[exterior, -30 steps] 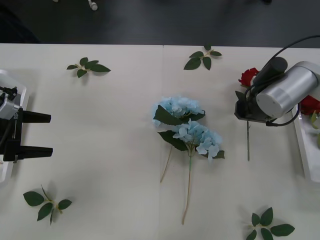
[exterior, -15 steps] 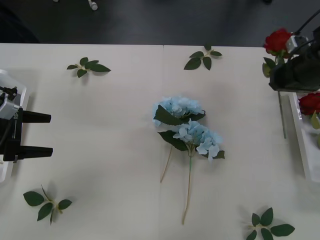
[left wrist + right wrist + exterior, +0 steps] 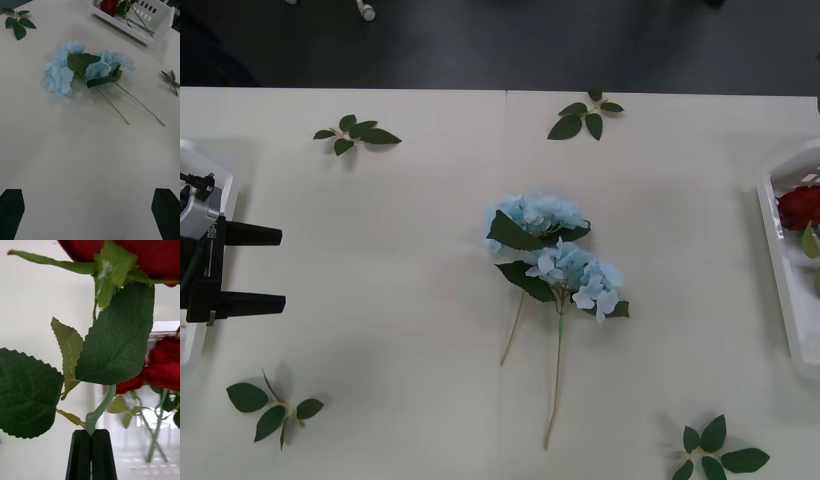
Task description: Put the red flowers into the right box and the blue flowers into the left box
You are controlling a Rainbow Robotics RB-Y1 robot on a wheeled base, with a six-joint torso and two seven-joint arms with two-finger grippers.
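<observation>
On white table (image 3: 380, 250), blue flowers (image 3: 555, 260), scattered leaf sprigs (image 3: 356, 133).

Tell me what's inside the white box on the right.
The right box holds red flowers with green stems. How many can't be told; the frame edge and the held rose cover part.

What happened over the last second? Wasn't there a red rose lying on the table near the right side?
The right hand, shut on the red rose, lifted it off the table and carried it away toward the right box, out of the front view. The two blue flowers, the leaf sprigs and the open left hand stayed put.
</observation>
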